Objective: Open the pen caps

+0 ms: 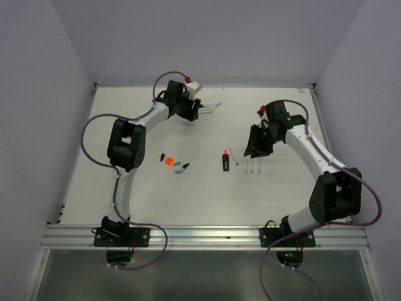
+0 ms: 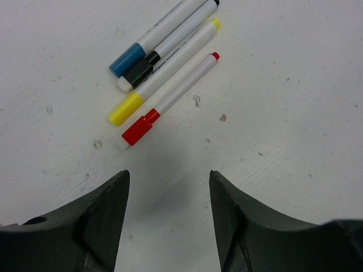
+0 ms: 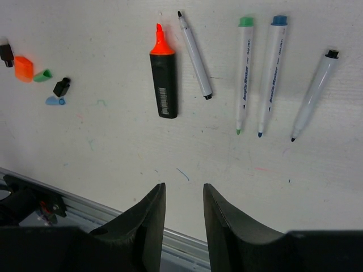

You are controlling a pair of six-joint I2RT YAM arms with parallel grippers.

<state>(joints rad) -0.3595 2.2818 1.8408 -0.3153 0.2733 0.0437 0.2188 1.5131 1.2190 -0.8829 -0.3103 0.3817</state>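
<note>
One white table [image 1: 188, 200] carries everything, and two arms reach over it: the left arm [image 1: 125, 147] towards the far side, the right arm [image 1: 332, 194] over the middle right. The left gripper [image 2: 168, 177] hangs with its jaws well apart and nothing between them, near the capped ends of a bundle of pens. The right gripper [image 3: 184, 190] shows a narrower gap, also empty, and faces a second row without touching it. In that row the black highlighter [image 3: 163, 85] lies with its orange tip bare. Beside it lie four uncapped pens [image 3: 244, 73], tips exposed. Well to one side sit the loose caps: an orange cap [image 3: 24, 68], a green cap [image 3: 42, 75], a blue cap [image 3: 55, 101] and two black caps [image 3: 61, 86]. The four capped pens [image 2: 181, 85] by the left gripper lie side by side, the red one slightly apart, with their blue [image 2: 127, 59], black [image 2: 143, 68], yellow [image 2: 126, 109] and red [image 2: 139, 129] caps still on. By that count the job looks a little over half done, with these four left to pull.
</note>
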